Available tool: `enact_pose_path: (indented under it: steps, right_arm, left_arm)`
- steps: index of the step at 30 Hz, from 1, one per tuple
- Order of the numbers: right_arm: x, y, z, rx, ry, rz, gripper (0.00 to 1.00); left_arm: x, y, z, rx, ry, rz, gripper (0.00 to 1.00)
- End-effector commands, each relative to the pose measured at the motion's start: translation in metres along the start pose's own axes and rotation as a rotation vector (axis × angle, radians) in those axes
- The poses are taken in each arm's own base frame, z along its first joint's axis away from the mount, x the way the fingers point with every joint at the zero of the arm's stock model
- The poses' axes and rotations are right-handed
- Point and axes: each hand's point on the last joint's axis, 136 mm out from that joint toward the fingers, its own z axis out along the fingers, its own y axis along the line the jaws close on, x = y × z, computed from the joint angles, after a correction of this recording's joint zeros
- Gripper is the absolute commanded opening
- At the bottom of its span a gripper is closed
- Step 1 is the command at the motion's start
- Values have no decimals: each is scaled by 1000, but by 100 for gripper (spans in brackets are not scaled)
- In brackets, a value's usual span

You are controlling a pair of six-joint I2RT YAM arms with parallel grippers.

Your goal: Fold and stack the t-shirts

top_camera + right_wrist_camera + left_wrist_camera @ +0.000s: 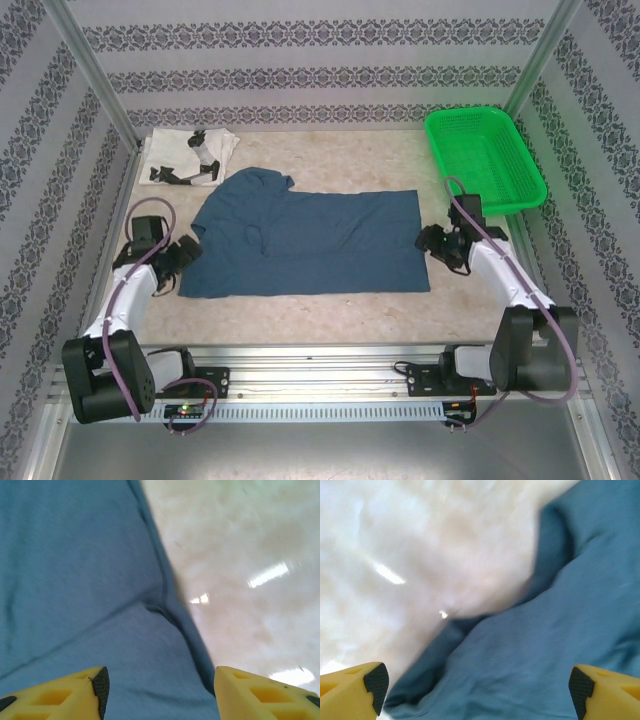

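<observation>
The dark blue-teal shirt (pixel 310 242) lies spread flat across the middle of the table, partly folded into a long rectangle. A folded white shirt (pixel 190 155) with black marks rests at the far left corner. My left gripper (pixel 188 250) sits at the blue shirt's left edge, open, with the blue cloth (pixel 545 655) below its yellow fingers (pixel 355 685). At the shirt's right edge my right gripper (pixel 432 242) is open, its jaws above the hem of the blue cloth (pixel 90 605).
A bright green mesh basket (pixel 485 155) stands at the far right corner, just behind the right arm. Patterned walls and metal posts enclose the table (pixel 330 310). A bare strip of tabletop runs along the near side, in front of the shirt.
</observation>
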Motion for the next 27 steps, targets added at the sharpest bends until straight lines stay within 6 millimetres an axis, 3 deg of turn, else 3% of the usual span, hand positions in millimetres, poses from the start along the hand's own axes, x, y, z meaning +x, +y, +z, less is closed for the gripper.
enact_pose_path:
  steps: [1, 5, 9, 14, 18, 24, 27]
  right_arm:
    - [-39, 23, 0, -15, -65, -78, 58]
    - [-75, 32, 21, 21, -60, -108, 57]
    - [-104, 45, 52, 24, -32, -124, 54]
    - [-131, 55, 79, 42, -7, -159, 52]
    - [-140, 53, 94, 47, 15, -147, 50]
    - [-134, 61, 109, 49, 54, -160, 50]
    - [-129, 58, 114, 59, 63, -146, 50]
  left_arm:
    - [-49, -52, -15, 121, -99, 80, 95]
    - [-89, -128, -5, 259, -119, 225, 95]
    - [-117, -182, 21, 332, -103, 317, 92]
    - [-136, -219, 70, 379, -63, 414, 86]
    - [-136, -251, 99, 459, 4, 479, 75]
    - [-113, -291, 139, 408, 44, 642, 76]
    - [-103, -296, 165, 286, 35, 731, 79]
